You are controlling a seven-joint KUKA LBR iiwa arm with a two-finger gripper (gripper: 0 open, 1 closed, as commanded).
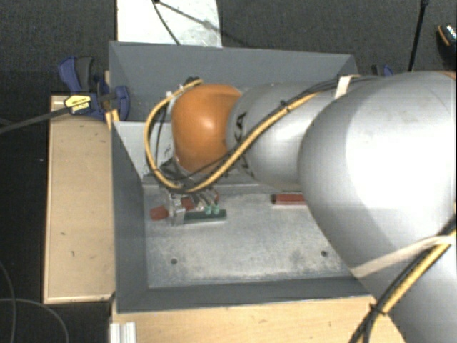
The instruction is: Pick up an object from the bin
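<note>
Green flat piece [208, 216] lies on the floor of the bin [243, 252], toward its far left corner. My gripper [183, 206] is down at the piece's left end, beneath my orange wrist cover [203, 126]. Spread or pressed together, I cannot tell. A small red block [158, 212] lies just left of it, and a reddish bar [288, 199] rests by the far wall.

- Arm [371, 177]: silver links enter from 4 o'clock and extend toward 9 o'clock.
- Wrist: orange cover [203, 123] at the arm's 9 o'clock end, tilted downward.
- Yellow cable [271, 116]: runs along the link and loops past the cover.
- Gripper [187, 206]: low, at 6 o'clock of the cover.
</note>
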